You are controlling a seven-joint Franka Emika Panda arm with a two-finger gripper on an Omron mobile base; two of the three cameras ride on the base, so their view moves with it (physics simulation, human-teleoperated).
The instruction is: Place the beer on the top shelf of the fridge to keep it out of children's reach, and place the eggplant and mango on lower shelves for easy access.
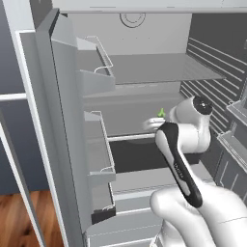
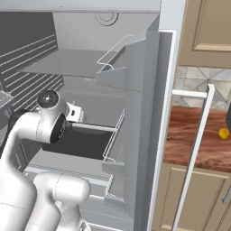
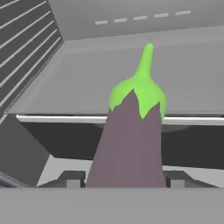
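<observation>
One item of the task is in hand at this moment, and the left base view shows it poorly: the white arm reaches into the open fridge point(image 1: 202, 77), and past its wrist only the green stem tip of the eggplant point(image 1: 161, 113) peeks out, level with the lower shelf point(image 1: 130, 137) that has the white front rim and the dark drawer beneath it; the top shelf point(image 1: 159, 67) sits well above and carries nothing I can see, while the wire-railed door bins point(image 1: 99, 144) stand to the left, apart from the arm's path. From the right base view the gripper point(image 2: 76, 113) hangs just in front of that white rim, and far off to the right a small yellow-orange thing on the wooden counter point(image 2: 194, 140) is probably the mango point(image 2: 224, 133), though it is too small to be sure. In the hand view the eggplant point(image 3: 131, 144) rises between the finger tips, the jaws closed on its purple body, stem pointing toward the shelf's back wall. I judge it light, firm yet slightly yielding, with smooth skin that could slip, so the thick middle is the right place to hold, never the thin stem. Ahead, the shelf's white rim is the one obstacle: the fruit must clear it before being set down.
</observation>
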